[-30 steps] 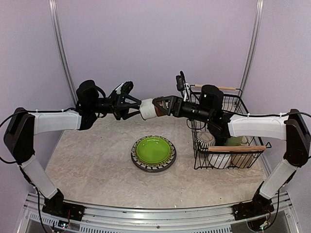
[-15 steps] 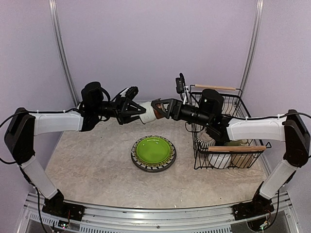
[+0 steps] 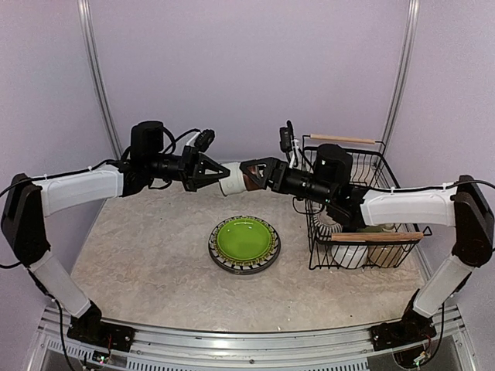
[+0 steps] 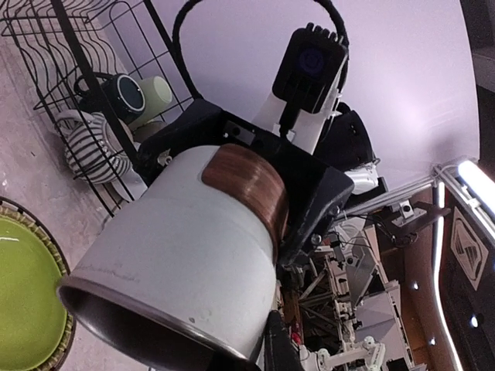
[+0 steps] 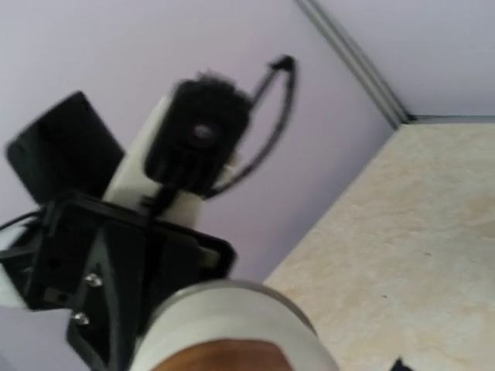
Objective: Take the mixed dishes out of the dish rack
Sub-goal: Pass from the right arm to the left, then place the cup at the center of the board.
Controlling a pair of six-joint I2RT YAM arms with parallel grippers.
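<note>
Since a second ago, the left gripper [image 3: 210,171] has pinched closed on the mug [image 3: 230,177] at its rim, mid-frame above the plate [image 3: 244,239]. The right gripper [image 3: 254,174] is opening around the mug's brown base, likely a handover. At right, the rack [image 3: 384,165] holds more dishes [image 3: 349,253].

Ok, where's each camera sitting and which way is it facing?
Top external: above, behind the bases, looking down on the table; left arm, right arm, mug, dish rack show.
Left wrist: on the left arm, facing the rack; mug and right arm's jaws fill it.
Right wrist: on the right arm, facing the left arm's camera across the mug.
Shared: the mug, in all three.
</note>
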